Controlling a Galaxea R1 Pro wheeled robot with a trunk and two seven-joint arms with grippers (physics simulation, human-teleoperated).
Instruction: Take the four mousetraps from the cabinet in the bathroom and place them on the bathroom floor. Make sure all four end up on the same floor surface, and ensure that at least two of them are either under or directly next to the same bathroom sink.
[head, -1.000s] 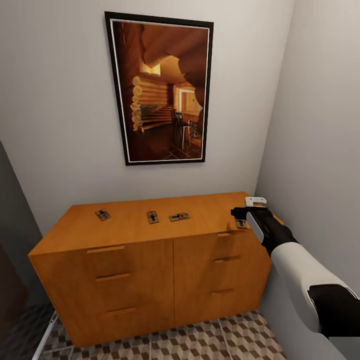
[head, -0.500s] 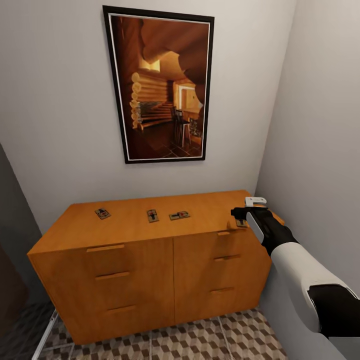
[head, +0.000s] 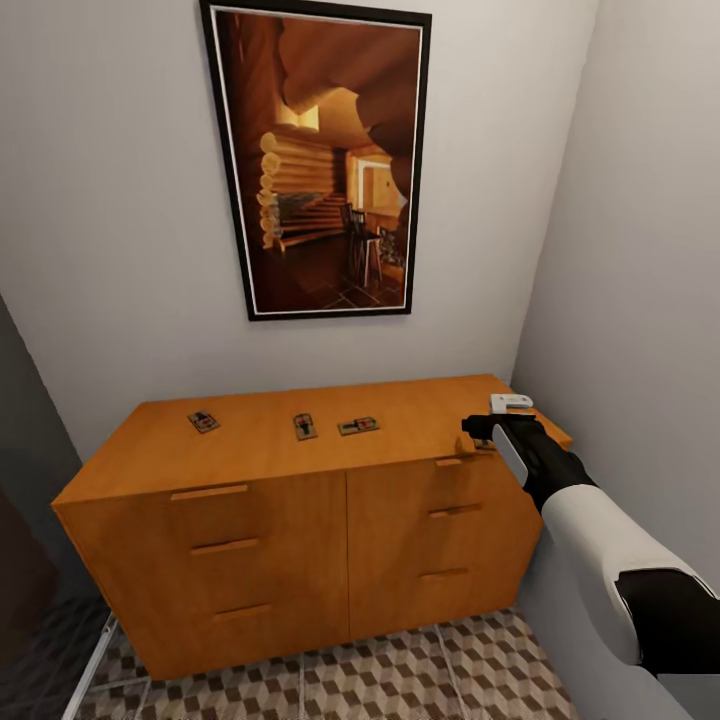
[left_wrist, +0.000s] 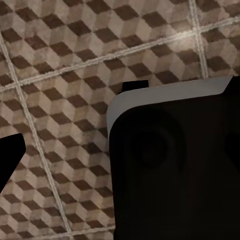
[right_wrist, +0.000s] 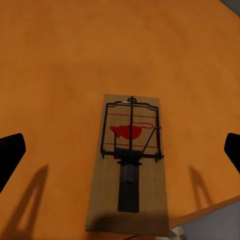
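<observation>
Right wrist cam: flat tan wooden mousetrap (right_wrist: 129, 167) between wide-open, empty right gripper (head: 478, 433) fingertips; head cam shows orange-brown wooden cabinet (head: 300, 540).

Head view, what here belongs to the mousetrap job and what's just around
Job: three mousetraps, a fourth below the open right gripper; cabinet; bathroom floor.
Just around: framed picture, grey walls.
</observation>
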